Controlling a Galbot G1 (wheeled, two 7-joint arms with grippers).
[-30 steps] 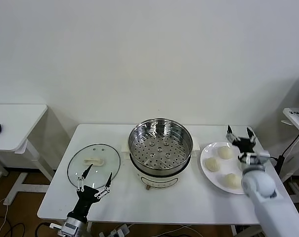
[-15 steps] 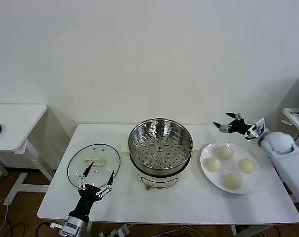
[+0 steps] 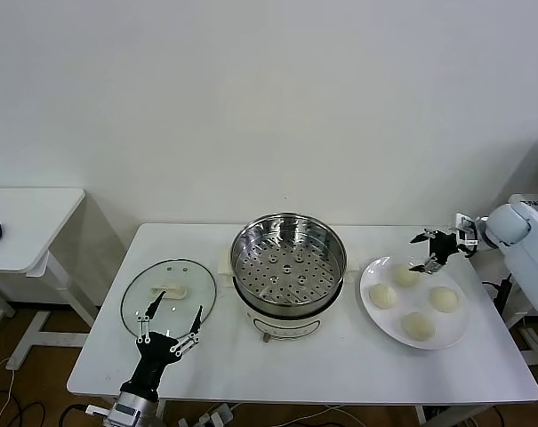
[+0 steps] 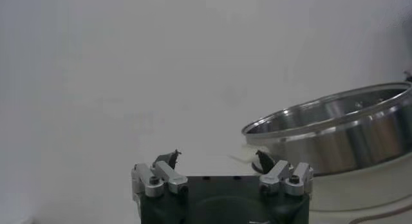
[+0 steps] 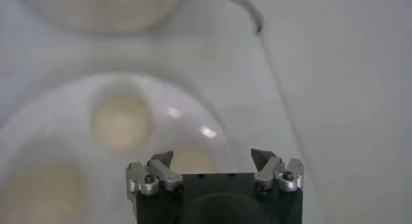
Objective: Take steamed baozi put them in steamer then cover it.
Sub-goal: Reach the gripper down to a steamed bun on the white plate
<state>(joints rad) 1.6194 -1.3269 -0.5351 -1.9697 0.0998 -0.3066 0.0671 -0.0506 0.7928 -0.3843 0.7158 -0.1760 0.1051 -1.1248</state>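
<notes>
The right gripper (image 3: 424, 252) hovers above the far edge of the plate (image 3: 373, 301), fingers (image 3: 417, 237) spread wide and holding nothing. Four baozi (image 3: 381, 295) lie on the plate, the farthest one just below the fingertips. The steamer (image 3: 288, 259) stands mid-table (image 3: 340, 365), well apart from those fingers, basket unloaded. The left gripper (image 3: 168, 324) waits at the near edge of the lid (image 3: 168, 297), fingers wide apart, gripping nothing.
</notes>
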